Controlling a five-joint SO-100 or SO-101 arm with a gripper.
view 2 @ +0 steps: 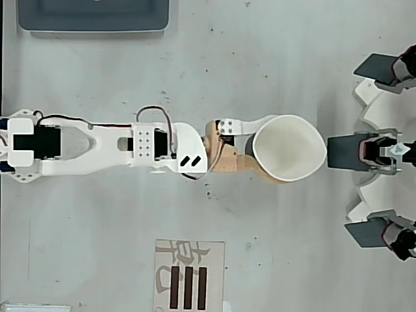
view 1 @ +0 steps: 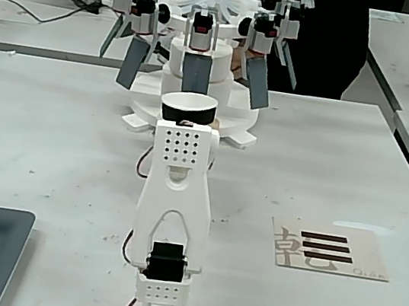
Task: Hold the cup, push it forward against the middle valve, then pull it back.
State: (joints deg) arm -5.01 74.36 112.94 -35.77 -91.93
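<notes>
Overhead view, left to right: arm, fingers (view 2: 250,148) closed around the cup (view 2: 289,147), held over the bench (view 2: 97,247), then a small gap, then the middle valve (view 2: 348,151). Push straight ahead, keep cup centred on paddle, grip firm. Finger contact under the rim hidden; fixed view blocks fingers.

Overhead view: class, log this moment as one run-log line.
tool: shut on white paper cup | cup: squeezed oval, just short of upright grey-blue paddle valve | contact: none yet | step: push forward pending
</notes>
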